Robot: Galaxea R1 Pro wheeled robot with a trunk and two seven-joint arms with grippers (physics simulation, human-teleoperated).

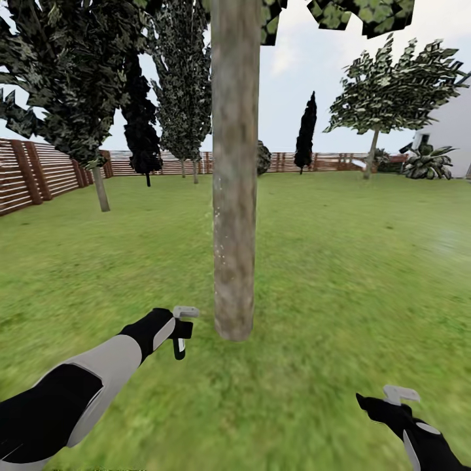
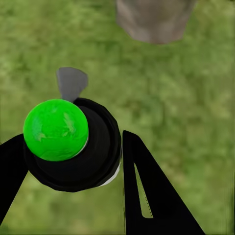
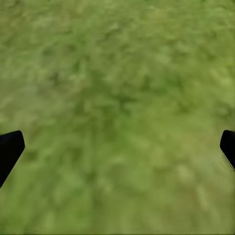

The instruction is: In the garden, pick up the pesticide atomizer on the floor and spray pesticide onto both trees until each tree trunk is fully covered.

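Observation:
A thick beige-grey mottled tree trunk point(image 1: 234, 196) rises from the grass floor point(image 1: 314, 294) straight ahead. My left gripper point(image 1: 178, 332) is shut on the pesticide atomizer point(image 1: 185, 313), a small black bottle with a light grey spray head, held just left of the trunk's base and a short gap from it. In the left wrist view the atomizer point(image 2: 93, 156) sits between the black fingers point(image 2: 147, 191), a green ball on its top, its grey nozzle toward the trunk point(image 2: 154, 19). My right gripper point(image 1: 394, 400) hangs low at the right, open over bare grass point(image 3: 117, 98).
A brown slat fence point(image 1: 39, 173) runs along the left and the back. Another tree point(image 1: 100, 188) stands at the left near the fence, and one more point(image 1: 371, 154) at the far right by a white house point(image 1: 451, 131). Near-black thin trees point(image 1: 305, 134) line the back.

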